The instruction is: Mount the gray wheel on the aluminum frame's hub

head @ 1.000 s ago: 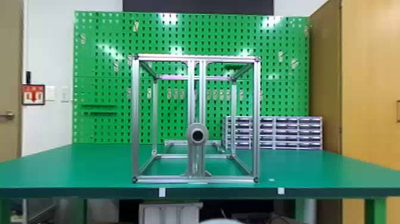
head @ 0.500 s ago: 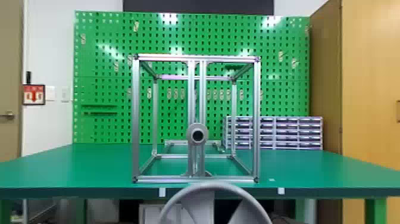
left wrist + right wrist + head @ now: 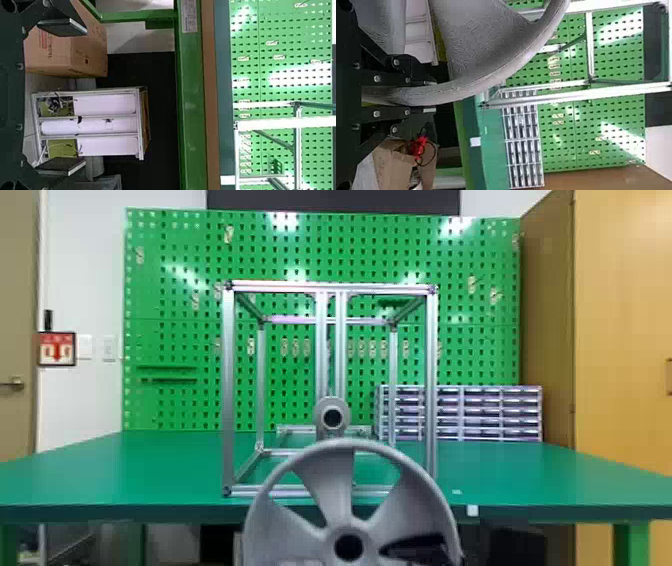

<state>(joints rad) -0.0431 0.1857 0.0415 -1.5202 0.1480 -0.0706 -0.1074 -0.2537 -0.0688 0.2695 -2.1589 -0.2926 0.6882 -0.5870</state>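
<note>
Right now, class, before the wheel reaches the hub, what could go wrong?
The right gripper pinches the wheel only by its rim, so it might twist or slip when pushed.
The wheel's centre hole sits lower than the hub in the head view; if not raised and lined up, it could jam or knock the frame.

Left hand (image 3: 84,97): black; two flat, squared fingers (image 3: 63,27); dark palm plate (image 3: 10,95), small screws (image 3: 20,66) along its edge. Right arm's links (image 3: 389,79): black, slim, with round silver screws (image 3: 377,78).
</note>
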